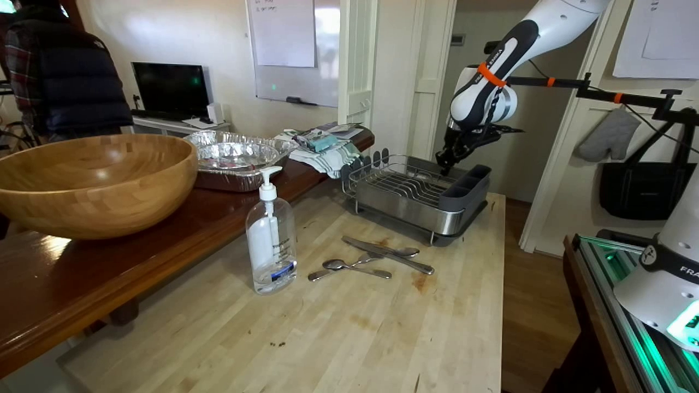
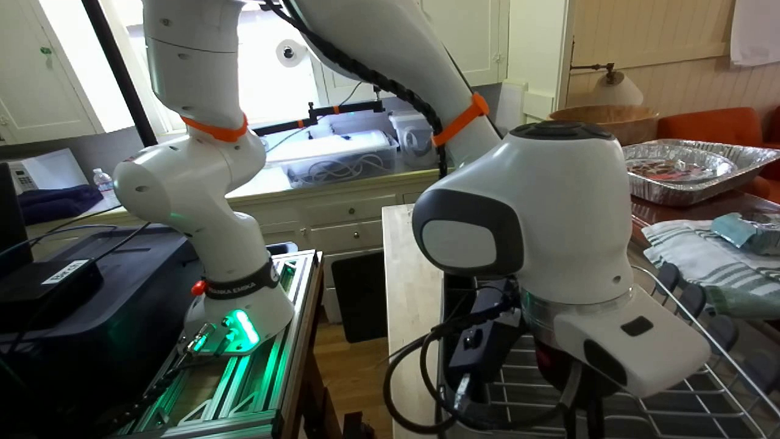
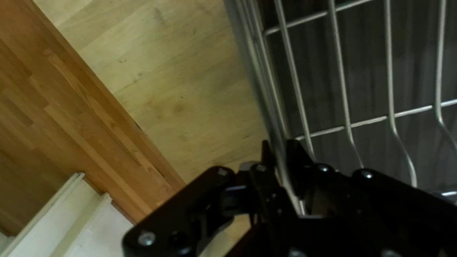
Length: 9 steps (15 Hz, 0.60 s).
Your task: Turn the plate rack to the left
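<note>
The plate rack (image 1: 404,204) is a silver-grey metal dish rack with a wire grid and a dark utensil holder (image 1: 464,188) at one end. It stands upright on the light wooden table (image 1: 349,338). Its dark prongs (image 2: 722,335) show in an exterior view, where the arm hides much of the rack. My gripper (image 1: 445,161) is at the rack's far long side. In the wrist view, the gripper (image 3: 280,151) has one finger on each side of the rack's metal rim (image 3: 266,103), closing on it. Slight gaps at the rim are too dark to judge.
Crossed utensils (image 1: 387,254) and a clear soap bottle (image 1: 271,251) stand or lie in front of the rack. A raised dark wooden counter carries a wooden bowl (image 1: 98,210), foil trays (image 1: 235,177) and a striped towel (image 2: 713,256). The table's edge is close to the rack.
</note>
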Tool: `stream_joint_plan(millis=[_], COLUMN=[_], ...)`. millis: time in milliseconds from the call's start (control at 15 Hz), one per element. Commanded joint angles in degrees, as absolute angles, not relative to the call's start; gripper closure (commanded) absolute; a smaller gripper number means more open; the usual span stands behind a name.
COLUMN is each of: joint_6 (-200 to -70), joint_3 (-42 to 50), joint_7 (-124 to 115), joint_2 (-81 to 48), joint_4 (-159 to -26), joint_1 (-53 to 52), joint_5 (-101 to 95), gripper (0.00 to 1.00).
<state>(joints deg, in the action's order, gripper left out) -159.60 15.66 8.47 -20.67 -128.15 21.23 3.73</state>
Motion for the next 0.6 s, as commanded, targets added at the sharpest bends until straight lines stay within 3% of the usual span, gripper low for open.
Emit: stream_joint_plan(millis=[0, 533], joint_6=[-158.0, -154.4], joint_3=[12.2, 10.4], joint_7=[16.7, 30.6], joint_2=[-19.8, -19.6], joint_4=[-127.2, -125.7], joint_1=[23.7, 26.2], joint_5=[3.6, 0.8], gripper=[0.98, 0.98])
